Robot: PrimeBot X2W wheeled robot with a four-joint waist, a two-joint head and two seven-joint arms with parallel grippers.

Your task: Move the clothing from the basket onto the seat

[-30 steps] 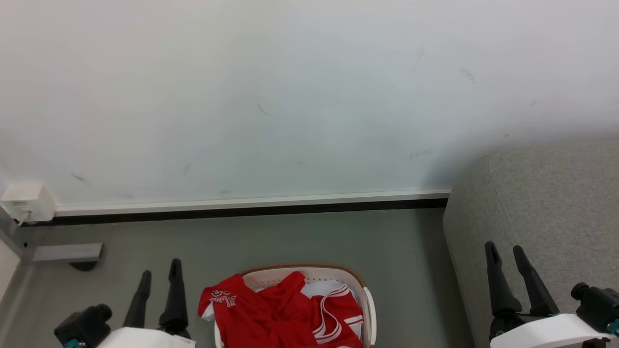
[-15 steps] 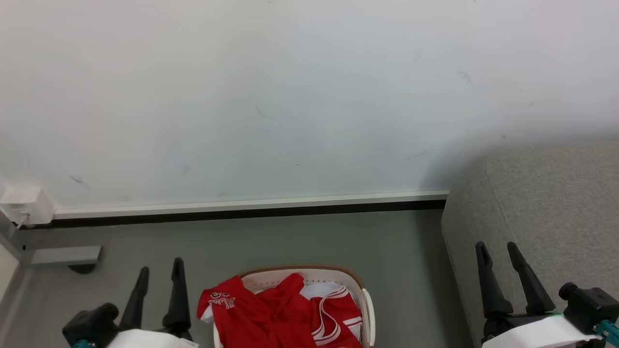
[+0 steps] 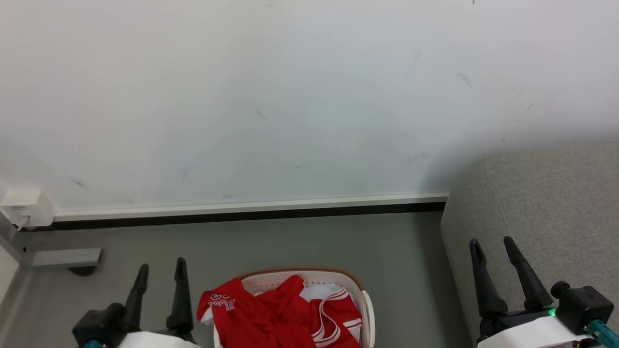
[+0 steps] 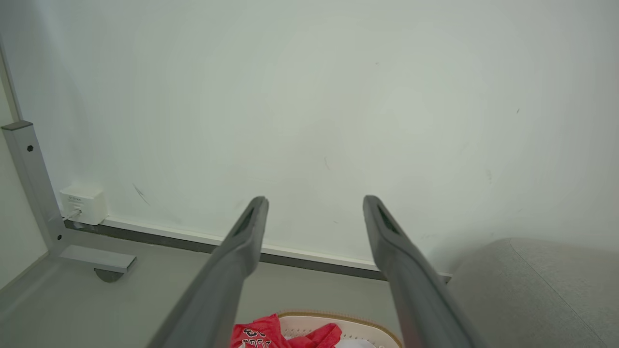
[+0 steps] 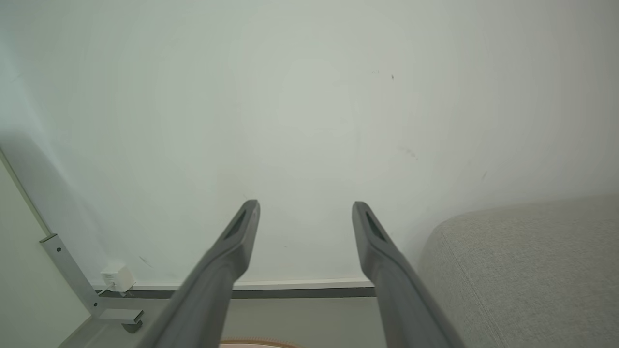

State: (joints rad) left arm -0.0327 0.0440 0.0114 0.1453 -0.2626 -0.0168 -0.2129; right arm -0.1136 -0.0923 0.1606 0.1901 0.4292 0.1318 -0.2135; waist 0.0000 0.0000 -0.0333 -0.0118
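Grey floor [image 3: 290, 241]: red jersey [image 3: 271, 319] heaped in laundry basket [image 3: 319, 278] (sofa seat [image 3: 556, 193] nearby); left claw [image 3: 162, 263], right claw [image 3: 491, 241] splayed, empty.

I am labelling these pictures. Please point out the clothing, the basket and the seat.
clothing [image 3: 271, 314], head view, red middle fold.
basket [image 3: 316, 279], head view, perforated far wall.
seat [image 3: 546, 193], head view, grey fabric surface.

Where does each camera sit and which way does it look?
Head view: on the head, looking forward and down at the basket and clothing; left gripper and right gripper show below.
Left wrist view: on the left wrist, facing the wall along its own open fingers.
Right wrist view: on the right wrist, same wall, fingers open.
All three share the seat.
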